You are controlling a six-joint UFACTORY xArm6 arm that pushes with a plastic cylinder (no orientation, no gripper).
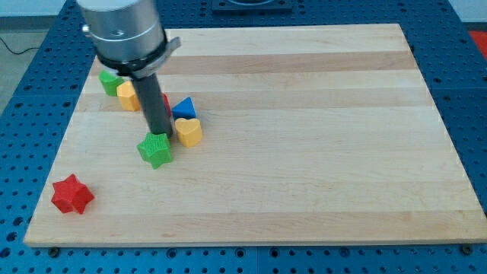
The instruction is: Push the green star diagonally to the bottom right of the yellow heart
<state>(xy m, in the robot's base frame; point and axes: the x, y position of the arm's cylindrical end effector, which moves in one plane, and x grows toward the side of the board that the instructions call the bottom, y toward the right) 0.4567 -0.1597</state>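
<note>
Green star (155, 150) sits left-centre of the frame, just lower left of the yellow heart (189, 132), nearly touching. My tip (160, 135) is at the star's top edge, between star & heart. No fingers on this rod.

Counts:
- 1 blue triangle (184, 108) above the heart
- 1 yellow block (128, 97)
- 1 green block (111, 81), upper left
- 1 red star (72, 194), lower left
- a red bit behind the rod, shape unclear

The bench (319, 137) is bare wood to the right & below.

green star (155, 150), just lower-left of yellow heart (189, 132)
</note>
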